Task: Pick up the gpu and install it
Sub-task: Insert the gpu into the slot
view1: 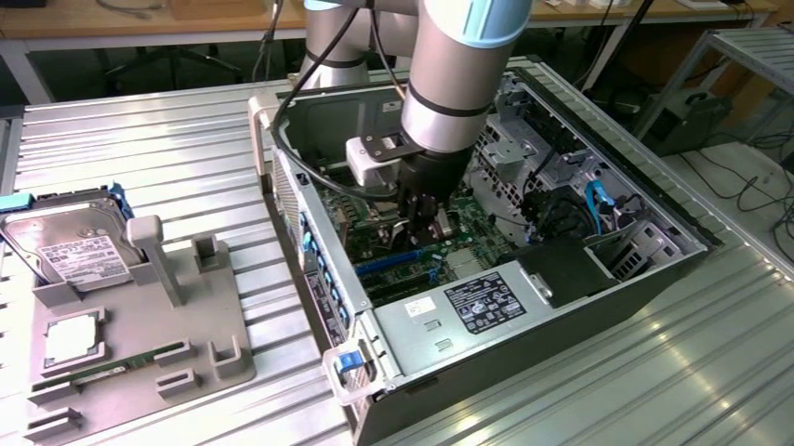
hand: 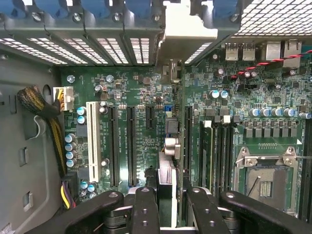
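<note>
Gripper (hand: 165,207) is clamping the gpu (hand: 167,168) edge-on above the motherboard (hand: 131,107); probably misaligned slightly, risking jamming beside the slot.

Bright even light, glare on the metal table (view1: 620,372), dim case interior.

Arm: grey with light blue bands, reaching steeply down from the top of the exterior view.
Wrist: pointing nearly straight down, a white box fixed to its side.
Gripper (view1: 426,226): black, low at the arm's end; in the wrist view (hand: 166,204) its two fingers (hand: 145,210) stand parallel, closed on a thin upright card edge.
</note>
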Controlling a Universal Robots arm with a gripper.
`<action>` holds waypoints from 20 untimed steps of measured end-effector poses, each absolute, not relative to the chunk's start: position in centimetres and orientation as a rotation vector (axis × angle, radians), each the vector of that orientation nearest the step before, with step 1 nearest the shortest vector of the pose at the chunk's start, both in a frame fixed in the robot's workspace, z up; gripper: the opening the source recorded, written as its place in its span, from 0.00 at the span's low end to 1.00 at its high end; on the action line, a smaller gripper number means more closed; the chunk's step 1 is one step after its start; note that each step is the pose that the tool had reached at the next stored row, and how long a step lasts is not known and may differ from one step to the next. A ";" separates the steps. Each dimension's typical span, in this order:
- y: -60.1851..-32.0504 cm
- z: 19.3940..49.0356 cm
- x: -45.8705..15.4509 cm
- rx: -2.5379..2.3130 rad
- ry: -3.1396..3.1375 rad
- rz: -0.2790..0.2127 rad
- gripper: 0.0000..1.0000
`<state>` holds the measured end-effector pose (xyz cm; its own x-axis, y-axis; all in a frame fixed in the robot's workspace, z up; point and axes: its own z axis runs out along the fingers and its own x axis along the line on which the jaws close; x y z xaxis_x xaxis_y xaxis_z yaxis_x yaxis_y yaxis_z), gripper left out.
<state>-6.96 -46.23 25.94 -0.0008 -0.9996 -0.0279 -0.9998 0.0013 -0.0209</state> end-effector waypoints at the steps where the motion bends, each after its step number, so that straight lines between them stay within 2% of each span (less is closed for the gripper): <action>1: -46.2 25.9 -7.0 -2.196 2.197 0.007 0.28; 20: -46.3 25.6 -7.5 -2.196 2.195 0.005 0.28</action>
<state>-7.46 -46.28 25.60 0.0006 -0.9996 -0.0280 -0.9997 0.0000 -0.0232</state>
